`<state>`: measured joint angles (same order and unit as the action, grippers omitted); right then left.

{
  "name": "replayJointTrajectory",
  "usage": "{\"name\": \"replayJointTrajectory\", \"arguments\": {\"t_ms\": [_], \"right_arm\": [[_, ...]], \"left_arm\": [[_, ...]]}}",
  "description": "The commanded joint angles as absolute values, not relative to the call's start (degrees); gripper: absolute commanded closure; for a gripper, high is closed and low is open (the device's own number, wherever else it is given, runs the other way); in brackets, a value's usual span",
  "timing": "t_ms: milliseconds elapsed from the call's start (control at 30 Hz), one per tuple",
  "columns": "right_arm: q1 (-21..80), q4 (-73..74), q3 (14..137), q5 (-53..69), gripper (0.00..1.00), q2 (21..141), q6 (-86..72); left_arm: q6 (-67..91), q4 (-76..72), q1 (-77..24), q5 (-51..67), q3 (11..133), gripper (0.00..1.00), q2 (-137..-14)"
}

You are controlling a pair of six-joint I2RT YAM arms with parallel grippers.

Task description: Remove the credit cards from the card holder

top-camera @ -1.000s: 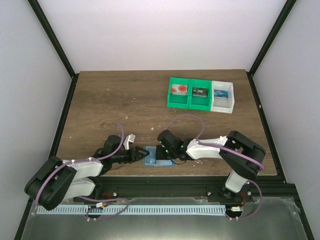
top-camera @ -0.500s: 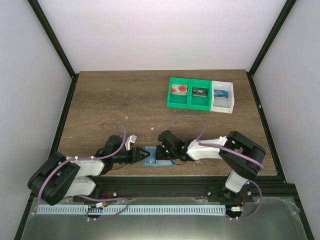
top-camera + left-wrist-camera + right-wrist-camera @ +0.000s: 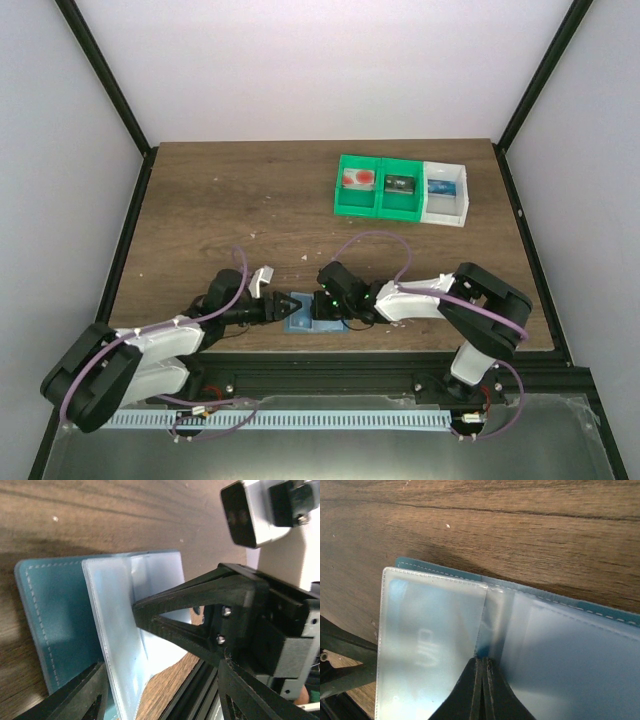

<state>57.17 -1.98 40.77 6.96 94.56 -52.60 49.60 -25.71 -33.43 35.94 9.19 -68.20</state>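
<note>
The light-blue card holder (image 3: 303, 318) lies open near the table's front edge, its clear pocket panels up (image 3: 432, 640). Faint print shows through the left pocket; no red card shows in the holder. My right gripper (image 3: 322, 305) is shut, its tip (image 3: 482, 664) pressed down at the fold between the two pockets. My left gripper (image 3: 283, 306) is open, with one finger (image 3: 87, 690) at the holder's edge and the other finger (image 3: 240, 690) past it. The right gripper's black fingers (image 3: 180, 615) lie across the pocket (image 3: 115, 630) in that view.
Two green bins (image 3: 378, 187) and a white bin (image 3: 446, 193) stand at the back right. They hold a red-and-white card (image 3: 357, 179), a dark card (image 3: 400, 184) and a blue card (image 3: 438, 187). The black frame rail runs just below the holder (image 3: 330, 355).
My left gripper has barely moved, staying at the holder's left edge. The right gripper has stayed pressed on the holder.
</note>
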Motion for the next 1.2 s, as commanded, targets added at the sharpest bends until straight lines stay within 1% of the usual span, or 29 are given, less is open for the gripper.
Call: {"name": "replayJointTrajectory", "arguments": {"t_ms": [0, 200, 633, 900, 1167], "right_arm": [[57.8, 0.7, 39.0, 6.5, 1.00, 95.8, -53.1], [57.8, 0.7, 39.1, 6.3, 1.00, 95.5, -53.1], [57.9, 0.3, 38.4, 6.4, 1.00, 95.4, -53.2], [57.9, -1.4, 37.5, 6.9, 0.99, 95.1, -53.3], [57.9, -3.0, 36.9, 7.9, 1.00, 95.5, -53.6]], "left_arm": [[47.0, -19.0, -34.0, 32.2, 11.1, 0.36, -63.0], [48.0, -19.1, -34.2, 31.7, 10.5, 0.35, -61.2], [49.1, -26.3, -34.7, 34.9, 10.1, 0.34, -69.5], [50.3, -29.1, -35.2, 35.6, 10.1, 0.38, -70.3], [51.2, -31.2, -36.1, 36.1, 10.0, 0.39, -70.8]]}}
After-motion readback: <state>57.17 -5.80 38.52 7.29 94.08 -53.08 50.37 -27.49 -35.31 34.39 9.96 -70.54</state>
